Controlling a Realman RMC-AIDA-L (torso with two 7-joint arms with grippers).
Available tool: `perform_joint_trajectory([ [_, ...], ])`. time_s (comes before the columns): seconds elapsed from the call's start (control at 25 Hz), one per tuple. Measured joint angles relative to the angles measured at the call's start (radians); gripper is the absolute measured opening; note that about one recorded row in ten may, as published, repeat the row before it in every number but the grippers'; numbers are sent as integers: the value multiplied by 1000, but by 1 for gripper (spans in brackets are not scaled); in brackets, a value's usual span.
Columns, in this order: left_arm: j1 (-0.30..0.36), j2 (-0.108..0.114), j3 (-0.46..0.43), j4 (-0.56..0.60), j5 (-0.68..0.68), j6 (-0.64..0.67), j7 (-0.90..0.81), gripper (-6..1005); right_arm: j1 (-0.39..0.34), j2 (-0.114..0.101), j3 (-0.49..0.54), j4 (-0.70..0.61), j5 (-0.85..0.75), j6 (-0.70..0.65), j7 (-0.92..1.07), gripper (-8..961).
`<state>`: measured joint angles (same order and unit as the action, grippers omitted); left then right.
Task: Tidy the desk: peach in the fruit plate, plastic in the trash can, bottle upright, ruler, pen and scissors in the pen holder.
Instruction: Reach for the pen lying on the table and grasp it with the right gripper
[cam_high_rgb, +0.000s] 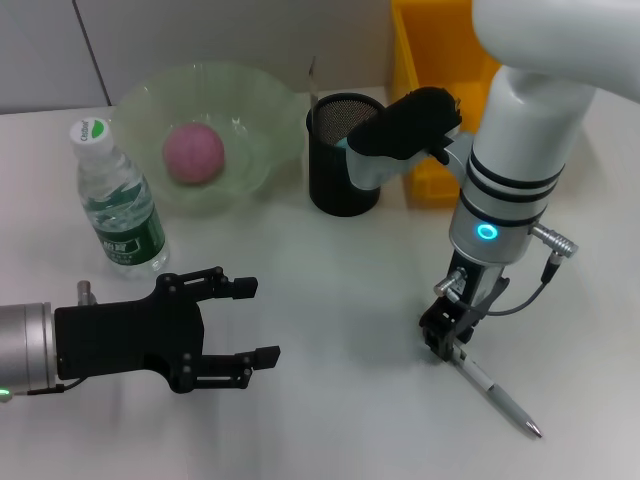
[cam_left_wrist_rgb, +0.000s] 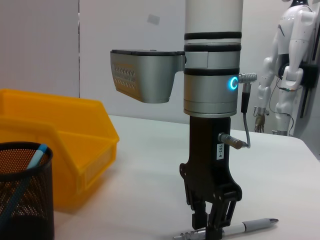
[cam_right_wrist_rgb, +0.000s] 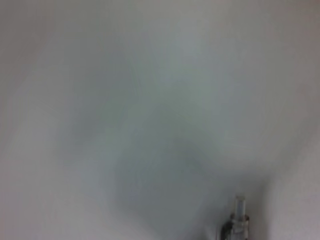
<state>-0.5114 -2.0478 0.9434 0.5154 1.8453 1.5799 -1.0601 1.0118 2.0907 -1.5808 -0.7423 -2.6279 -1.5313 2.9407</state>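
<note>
The right gripper (cam_high_rgb: 447, 335) is clenched on one end of the pen (cam_high_rgb: 494, 390), low on the desk (cam_high_rgb: 340, 300); the left gripper (cam_high_rgb: 245, 322) hangs released near the bottle (cam_high_rgb: 118, 200)

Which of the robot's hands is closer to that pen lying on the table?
The right. The right gripper is down on the pen, its fingers closed around one end. The left gripper hovers open well off to the left, in front of the water bottle.
</note>
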Motion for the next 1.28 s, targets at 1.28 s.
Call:
perform_joint_trajectory([
  [1.28, -3, 6, 3, 14, 0, -6, 2, 832, 4, 2, -19, 8, 16, 10, 11, 290],
])
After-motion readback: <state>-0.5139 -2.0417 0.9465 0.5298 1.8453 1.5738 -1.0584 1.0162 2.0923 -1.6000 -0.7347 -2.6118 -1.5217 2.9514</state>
